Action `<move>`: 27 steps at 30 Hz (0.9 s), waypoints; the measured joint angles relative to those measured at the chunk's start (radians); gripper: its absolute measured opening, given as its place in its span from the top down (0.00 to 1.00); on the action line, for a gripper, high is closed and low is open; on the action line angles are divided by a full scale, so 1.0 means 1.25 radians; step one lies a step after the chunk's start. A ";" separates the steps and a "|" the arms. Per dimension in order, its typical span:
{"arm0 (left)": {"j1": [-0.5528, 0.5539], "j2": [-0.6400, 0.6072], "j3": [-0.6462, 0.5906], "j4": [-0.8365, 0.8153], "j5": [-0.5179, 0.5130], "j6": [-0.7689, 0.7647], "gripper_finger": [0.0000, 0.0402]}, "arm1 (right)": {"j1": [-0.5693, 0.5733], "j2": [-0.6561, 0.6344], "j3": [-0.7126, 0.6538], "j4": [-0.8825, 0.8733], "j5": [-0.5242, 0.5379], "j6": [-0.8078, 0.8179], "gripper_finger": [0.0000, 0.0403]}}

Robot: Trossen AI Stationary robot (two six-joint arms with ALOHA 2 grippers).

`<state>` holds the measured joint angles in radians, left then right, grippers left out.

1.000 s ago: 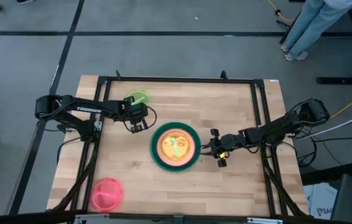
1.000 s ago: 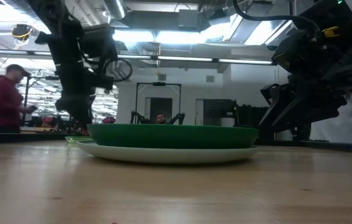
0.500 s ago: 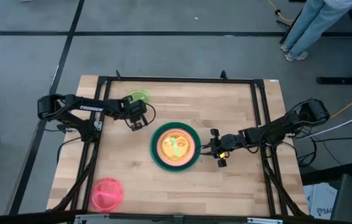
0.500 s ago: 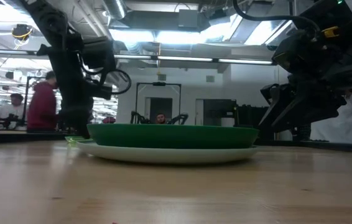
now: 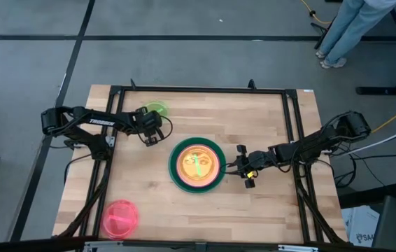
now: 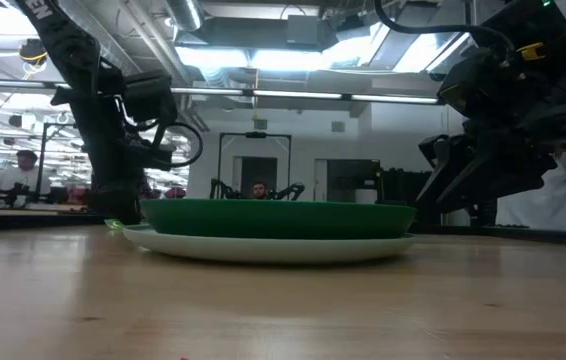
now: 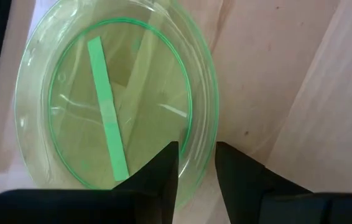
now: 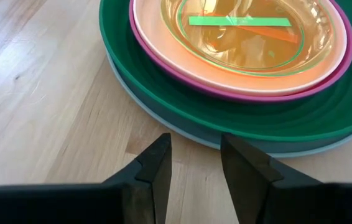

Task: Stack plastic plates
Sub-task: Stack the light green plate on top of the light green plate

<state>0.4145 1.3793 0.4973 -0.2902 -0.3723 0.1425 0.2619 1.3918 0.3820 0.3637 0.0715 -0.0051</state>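
A stack of plates [image 5: 196,164] sits mid-table: light blue at the bottom, then dark green [image 8: 163,81], magenta, cream and small orange and lime ones on top. A lone lime green plate [image 5: 156,110] lies flat near the far left, and a small pink plate [image 5: 119,218] near the near-left corner. My left gripper [image 5: 150,134] is open at the lone lime plate [image 7: 114,99]. One finger is over its inside and the other outside the rim [image 7: 208,134]. My right gripper [image 5: 237,165] is open and waits just right of the stack [image 6: 278,230]. My left gripper [image 7: 196,168] straddles the lime plate's rim on the plate's near side, coming from above and slanting down. I cannot tell whether the fingers touch the rim. The plate lies flat on the table.
A black frame [image 5: 198,89] runs around the tabletop, with rails along both sides. Bare wood lies between the stack and the pink plate and along the near edge. A person's legs [image 5: 348,31] stand beyond the far right corner.
My left gripper has moved a little toward the table's left and far edges, closing on the lone lime plate. The right arm and all the plates have kept still.
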 joint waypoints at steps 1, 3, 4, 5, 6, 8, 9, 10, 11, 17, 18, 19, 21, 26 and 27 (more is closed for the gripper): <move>0.002 0.000 -0.001 0.001 0.002 0.000 0.76 | 0.000 0.000 0.000 0.000 0.000 0.000 0.67; 0.005 0.000 -0.001 0.002 0.013 0.001 0.79 | 0.000 0.000 0.000 0.000 0.000 0.000 0.67; 0.007 0.000 -0.001 0.002 0.022 0.002 0.81 | 0.000 0.000 0.000 0.000 0.000 0.000 0.67; 0.007 0.000 -0.001 0.003 0.029 0.002 0.83 | 0.000 0.000 0.000 0.000 0.000 -0.001 0.67; 0.007 0.000 -0.001 0.003 0.032 0.002 0.86 | 0.000 0.000 0.000 0.000 0.000 -0.002 0.67; 0.007 0.000 -0.001 0.003 0.037 0.002 0.91 | 0.000 0.000 0.000 0.000 0.000 -0.002 0.67; 0.007 0.001 -0.002 0.006 0.037 0.002 0.94 | 0.000 0.000 0.000 0.000 0.000 -0.002 0.67; 0.007 0.001 -0.002 0.009 0.037 0.002 0.96 | 0.000 0.000 0.000 0.000 0.000 -0.002 0.67; 0.007 0.001 -0.002 0.013 0.034 0.001 0.98 | 0.000 0.000 0.000 0.000 0.000 -0.002 0.67; -0.011 0.002 0.000 0.033 0.009 -0.007 0.99 | 0.000 0.000 0.000 0.000 0.001 -0.003 0.67; -0.020 0.002 0.005 0.027 0.000 -0.007 0.99 | 0.000 0.000 0.000 0.000 0.001 -0.003 0.67; -0.032 0.002 0.013 0.024 -0.008 -0.007 0.99 | 0.000 0.000 0.000 0.000 0.001 -0.003 0.67; -0.058 0.002 0.035 0.023 -0.018 -0.008 0.99 | 0.000 0.000 0.000 0.000 0.001 -0.002 0.67; -0.148 0.002 0.112 -0.014 -0.019 -0.009 1.00 | 0.000 0.000 0.000 0.000 0.000 -0.001 0.67; -0.168 0.002 0.129 -0.015 -0.020 -0.009 1.00 | 0.000 0.000 0.000 0.000 0.000 0.001 0.67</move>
<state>0.2041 1.3813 0.6589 -0.3090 -0.3967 0.1309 0.2619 1.3918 0.3820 0.3641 0.0721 -0.0041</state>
